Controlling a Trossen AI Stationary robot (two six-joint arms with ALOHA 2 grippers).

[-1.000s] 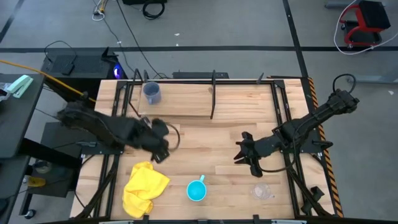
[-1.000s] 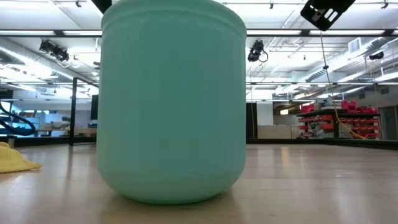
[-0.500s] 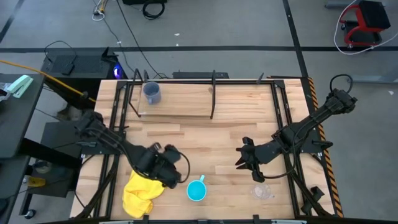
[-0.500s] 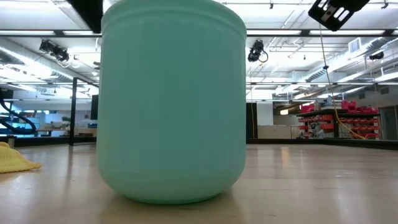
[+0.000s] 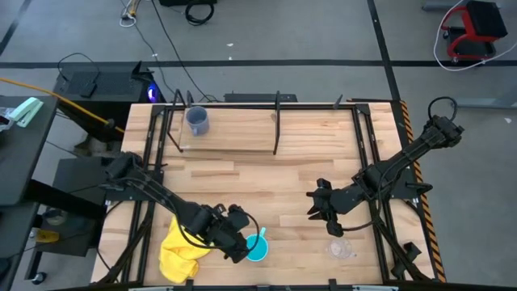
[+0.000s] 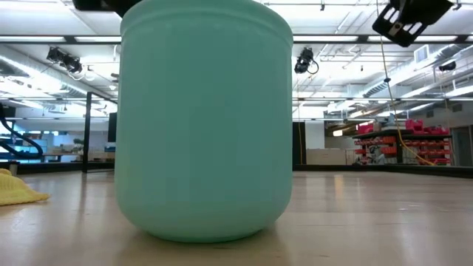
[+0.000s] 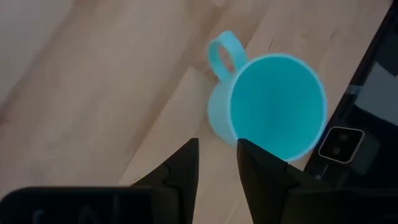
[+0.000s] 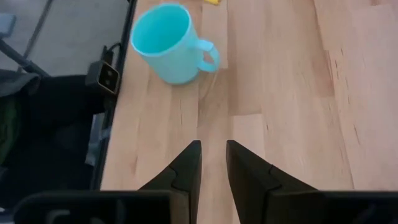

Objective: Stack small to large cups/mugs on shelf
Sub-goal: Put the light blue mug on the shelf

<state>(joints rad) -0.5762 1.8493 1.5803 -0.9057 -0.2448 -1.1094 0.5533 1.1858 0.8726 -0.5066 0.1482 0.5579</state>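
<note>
Right now the left gripper (image 5: pixel 242 246) hangs well above the table at the near edge, just beside the cyan mug (image 5: pixel 257 247), fingers (image 7: pixel 180 171) nearly closed with a slim gap, grasping nothing. The mug stands upright, and in the left wrist view its rim is just past the fingertips; contact is hard to judge. A yellow cloth (image 5: pixel 184 246) lies just left of that gripper. The right gripper (image 5: pixel 317 204) hangs right of centre, fingers (image 8: pixel 186 165) close together and empty. The clear cup (image 5: pixel 339 249) stands near it at the near right edge, apart from it. The grey mug (image 5: pixel 197 120) stands at the left end of the shelf (image 5: pixel 234 137) at the far side. The low view is filled by the cyan mug.
</note>
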